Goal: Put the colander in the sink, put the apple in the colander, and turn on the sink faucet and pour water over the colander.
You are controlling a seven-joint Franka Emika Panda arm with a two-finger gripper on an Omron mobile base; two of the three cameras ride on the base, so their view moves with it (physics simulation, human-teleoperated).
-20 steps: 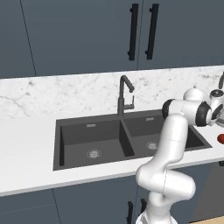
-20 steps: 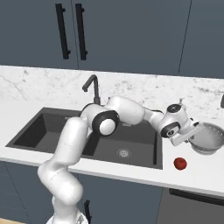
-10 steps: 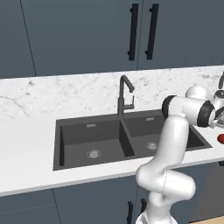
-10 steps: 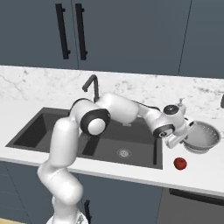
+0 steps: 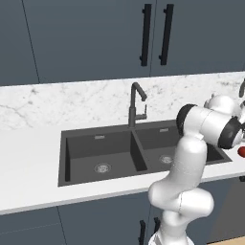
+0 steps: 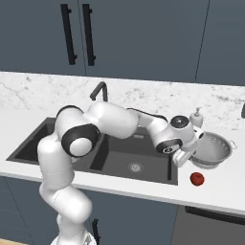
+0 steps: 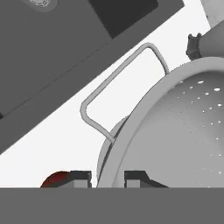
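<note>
Hand view: pincer [image 7: 108, 178] clenched on rim of colander [image 7: 183, 131], beside its wire handle [image 7: 114, 83]. Colander resting on white worktop [image 6: 225, 184] right of sink [image 6: 129, 165], apple [image 6: 196, 179] just in front. Best lifted level, clearing sink edge, then lowered squarely into the near basin, grip kept firm against tilt.

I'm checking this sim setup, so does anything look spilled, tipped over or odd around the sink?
Nothing stands out. The colander sits upright on the counter right of the sink, its rim pinched by the gripper; the apple lies on the counter in front of it.
</note>
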